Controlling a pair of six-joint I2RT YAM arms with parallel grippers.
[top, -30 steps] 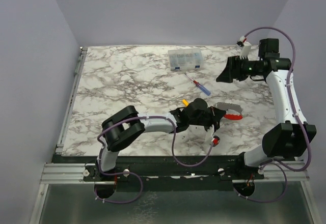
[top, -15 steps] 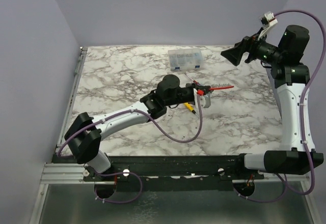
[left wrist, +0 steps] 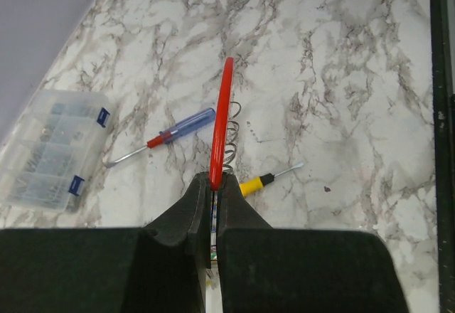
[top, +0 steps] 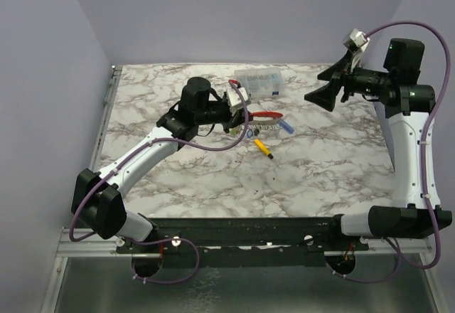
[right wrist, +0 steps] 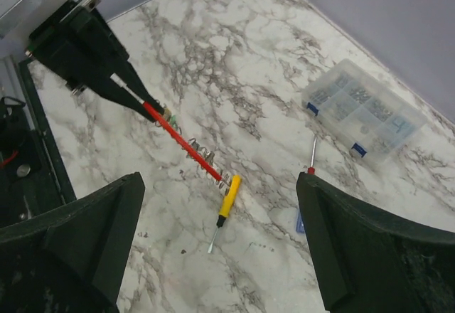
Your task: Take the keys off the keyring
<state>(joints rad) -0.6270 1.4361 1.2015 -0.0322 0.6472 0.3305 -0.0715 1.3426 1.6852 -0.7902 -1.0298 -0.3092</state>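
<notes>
My left gripper (left wrist: 215,180) is shut on one end of the keyring's red strap (left wrist: 222,117) and holds it above the table. The strap sticks straight out past the fingertips. A thin metal coil (left wrist: 233,141) hangs along the strap. From above, the strap (top: 265,119) points right from the left gripper (top: 242,116). Tiny green and yellow bits sit deep between the left fingers; I cannot tell whether they are the keys. My right gripper (top: 323,94) is raised at the back right, open and empty, facing the strap (right wrist: 186,144) and coil (right wrist: 207,161).
A yellow-handled screwdriver (top: 263,147) lies under the strap's free end. A red-and-blue-handled screwdriver (top: 286,125) lies just beyond it. The clear parts box (top: 259,82) stands at the back of the marble table (top: 178,178).
The left arm swung from the front right to the back middle, carrying the keyring. The right gripper opened fully, rose and turned toward it.
</notes>
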